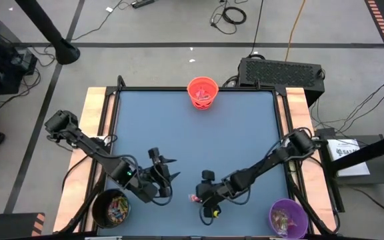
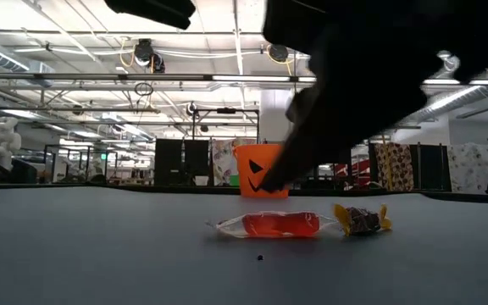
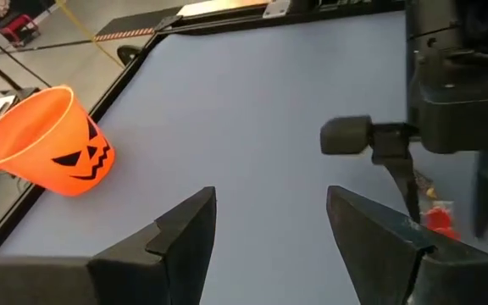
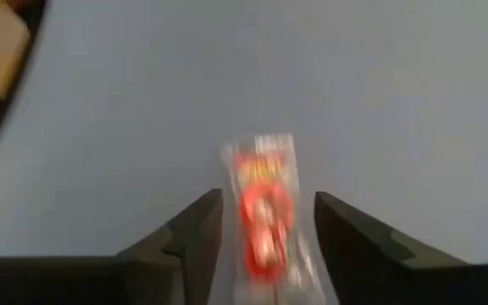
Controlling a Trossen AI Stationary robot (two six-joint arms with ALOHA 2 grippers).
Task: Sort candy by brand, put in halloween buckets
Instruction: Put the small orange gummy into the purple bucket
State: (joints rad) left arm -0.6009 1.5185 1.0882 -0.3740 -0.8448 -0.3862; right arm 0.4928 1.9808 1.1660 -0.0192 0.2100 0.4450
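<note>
A red candy (image 2: 278,224) in a clear wrapper lies flat on the blue-grey table, with a yellow-and-brown candy (image 2: 362,219) beside it. My right gripper (image 4: 265,222) is open just above the red candy (image 4: 263,191). Its fingers stand on either side of the candy and slant down from the table's right. My left gripper (image 3: 265,229) hovers open near the table's front left and holds nothing. The orange bucket (image 1: 202,93) stands at the far edge, the black bucket (image 1: 111,208) at the near left corner and the purple bucket (image 1: 288,217) at the near right corner.
The black and purple buckets each hold several candies. My right arm (image 3: 447,93) ends to the right of my left gripper. Open table surface lies between the grippers and the orange bucket (image 3: 49,144). Wooden rails (image 1: 99,113) run along both sides of the table.
</note>
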